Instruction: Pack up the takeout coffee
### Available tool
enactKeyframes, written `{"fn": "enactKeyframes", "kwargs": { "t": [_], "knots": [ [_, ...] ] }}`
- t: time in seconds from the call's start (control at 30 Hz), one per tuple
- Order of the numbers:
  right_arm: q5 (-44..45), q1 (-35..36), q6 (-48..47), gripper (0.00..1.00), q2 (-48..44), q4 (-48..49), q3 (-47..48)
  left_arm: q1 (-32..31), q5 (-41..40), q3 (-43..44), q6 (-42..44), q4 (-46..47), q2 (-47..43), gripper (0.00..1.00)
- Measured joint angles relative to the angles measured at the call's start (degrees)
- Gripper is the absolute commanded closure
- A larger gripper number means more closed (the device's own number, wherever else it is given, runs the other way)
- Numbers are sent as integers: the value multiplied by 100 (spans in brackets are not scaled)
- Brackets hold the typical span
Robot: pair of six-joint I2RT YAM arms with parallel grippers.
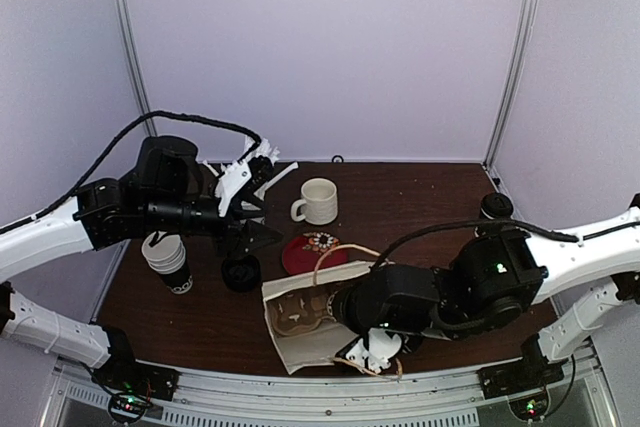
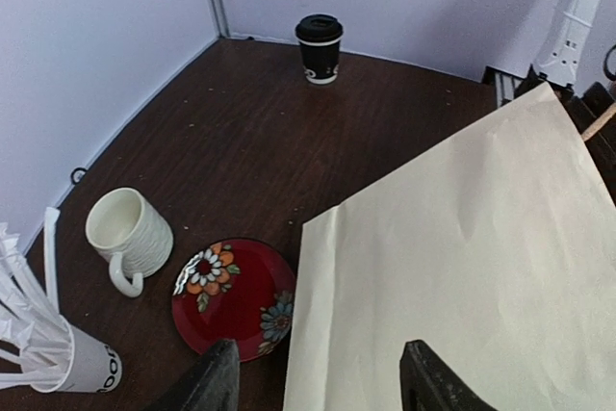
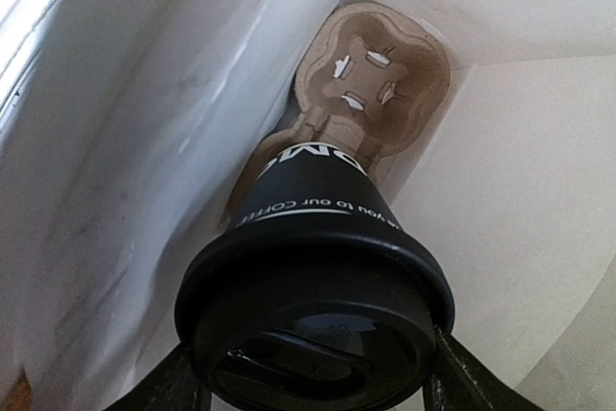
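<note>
Your right gripper (image 3: 318, 387) is down inside the paper bag (image 1: 300, 347), clamped on the lid of the first black cup (image 3: 318, 209). The cup's base is at the near socket of the cardboard carrier (image 3: 385, 74); I can't tell if it's fully seated. So you're mid-placement on cup one. Next, I'd say: ease it down, let go, and back straight out without snagging the bag wall. Your left gripper (image 2: 322, 382) hangs empty with jaws wide over the bag's edge, by the red plate (image 2: 231, 295). The second cup (image 1: 495, 207) stands upright at three o'clock on the table (image 1: 420, 197), well apart. The free socket lies at nine o'clock, beyond cup one.
</note>
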Motion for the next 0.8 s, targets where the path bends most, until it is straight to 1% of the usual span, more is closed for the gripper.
{"fn": "enactKeyframes", "kwargs": {
  "t": [0.1,0.2,0.37,0.53,0.7,0.8],
  "knots": [
    [-68,9,-177,36,-282,149,-439,-33,551,0,11,-7,170,42],
    [-74,-31,-584,36,-597,210,-850,-90,892,0,48,-31,385,43],
    [-81,-83,-846,36,-756,219,-737,-140,1239,0,92,-46,616,46],
    [-96,-90,-789,37,-911,164,-682,-155,1572,9,118,-46,887,49],
    [-81,-162,-726,36,-1231,201,-890,-210,1847,24,131,-50,1172,50],
    [-39,-271,-623,36,-1261,236,-951,-240,1978,52,133,-44,1250,51]
  ]
}}
